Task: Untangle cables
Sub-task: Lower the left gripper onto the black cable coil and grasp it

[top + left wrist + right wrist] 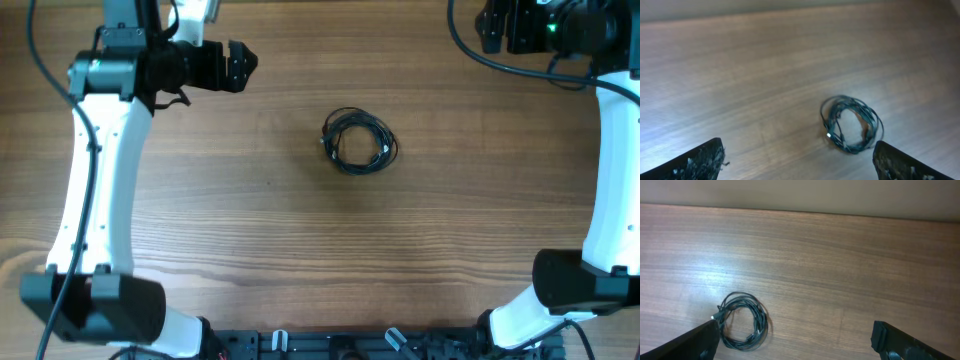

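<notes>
On wood table (300, 240), thin black cables (360, 141), one small tangled coil

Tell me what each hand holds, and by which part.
Nothing is held. The left hand and right hand are open and empty; the coil of thin black cables lies apart from both.

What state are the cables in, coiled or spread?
Coiled. The cables lie as one compact round bundle on the table, strands overlapping in loops, with no strand stretched out away from it.
</notes>
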### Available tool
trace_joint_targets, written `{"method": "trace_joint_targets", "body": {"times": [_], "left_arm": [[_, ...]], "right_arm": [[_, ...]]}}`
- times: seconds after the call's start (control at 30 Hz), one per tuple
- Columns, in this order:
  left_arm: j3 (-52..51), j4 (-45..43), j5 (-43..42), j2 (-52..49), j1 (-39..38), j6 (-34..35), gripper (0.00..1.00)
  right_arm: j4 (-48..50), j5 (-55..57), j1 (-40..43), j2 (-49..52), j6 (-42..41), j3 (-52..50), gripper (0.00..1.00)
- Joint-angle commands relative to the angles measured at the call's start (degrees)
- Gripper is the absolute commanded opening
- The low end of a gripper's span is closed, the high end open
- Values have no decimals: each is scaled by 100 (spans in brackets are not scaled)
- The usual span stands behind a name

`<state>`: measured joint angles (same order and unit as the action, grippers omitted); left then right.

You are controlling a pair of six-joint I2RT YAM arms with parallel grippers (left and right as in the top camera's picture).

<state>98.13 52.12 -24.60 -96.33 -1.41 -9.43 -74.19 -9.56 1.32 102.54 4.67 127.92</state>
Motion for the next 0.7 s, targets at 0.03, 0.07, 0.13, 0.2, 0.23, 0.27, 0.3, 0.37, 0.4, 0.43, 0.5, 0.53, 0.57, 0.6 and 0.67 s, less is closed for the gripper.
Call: {"method": "trace_joint_targets", "body": {"times": [0.03,0.07,0.13,0.2,0.23,0.27,0.3,0.37,0.4,0.43,0.5,0.53,0.57,0.6,0.67], "left_arm": [[90,68,-616,-474,39,-107,96],[90,87,-715,-527,37,-160,95],[90,140,-861,-640,0,-264,95],[90,153,-859,-726,-70,-264,95],[90,155,-859,-780,-133,-291,95],[90,155,-857,-815,-179,-326,95],[90,155,-857,-857,-243,-372,96],[90,146,-852,-927,-387,-389,96],[90,142,-826,-953,-461,-389,96],[90,131,-767,-990,-535,-389,96],[90,125,-575,-1049,-680,-387,97],[90,111,-415,-1115,-778,-385,97],[90,105,-308,-1156,-852,-380,98],[90,90,-238,-1207,-907,-363,99],[90,59,-31,-1318,-1040,-319,99]], "right_arm": [[-175,44,26,0,-74,109,100],[-173,-7,26,0,-44,109,100],[-195,-240,26,0,120,109,100],[-188,-374,26,0,118,107,100],[-146,-433,26,0,122,107,100],[-149,-472,26,0,129,107,100],[-125,-514,26,0,127,107,100],[-90,-678,26,2,94,107,100],[-101,-769,24,7,101,107,100],[-109,-848,24,11,118,107,100],[-129,-876,24,15,127,103,100],[-162,-876,24,17,120,96,100],[-181,-879,24,17,76,96,99],[-214,-881,24,17,66,96,100],[-280,-964,13,17,92,96,100]]}}
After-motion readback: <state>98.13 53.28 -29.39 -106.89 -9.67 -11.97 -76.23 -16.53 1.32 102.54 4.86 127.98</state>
